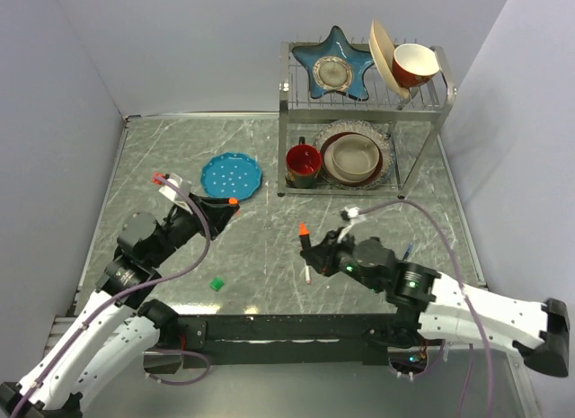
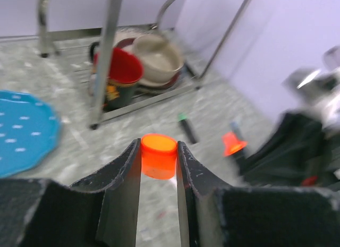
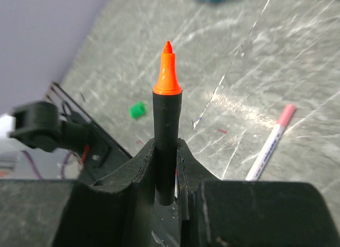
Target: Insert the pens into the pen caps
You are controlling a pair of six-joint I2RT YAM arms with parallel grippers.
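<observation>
My left gripper (image 2: 158,146) is shut on an orange pen cap (image 2: 158,155) held between its fingertips; from above, that cap (image 1: 232,202) sits just in front of the blue plate. A stubby black marker with an orange tip (image 3: 167,114) stands upright in my right gripper (image 3: 166,146), which is shut on it. In the top view the marker's tip (image 1: 304,229) points toward the back, a short gap away from the left gripper. A green cap (image 1: 216,283) lies near the front edge. A white pen with a pink end (image 3: 268,146) lies on the table. A black marker with a green tip (image 2: 187,129) lies by the rack.
A blue dotted plate (image 1: 231,175) lies at the back left. A wire dish rack (image 1: 359,121) at the back right holds a red mug (image 1: 304,162) and bowls (image 1: 353,157) below, with a star plate (image 1: 337,63) and a red bowl (image 1: 415,65) on top.
</observation>
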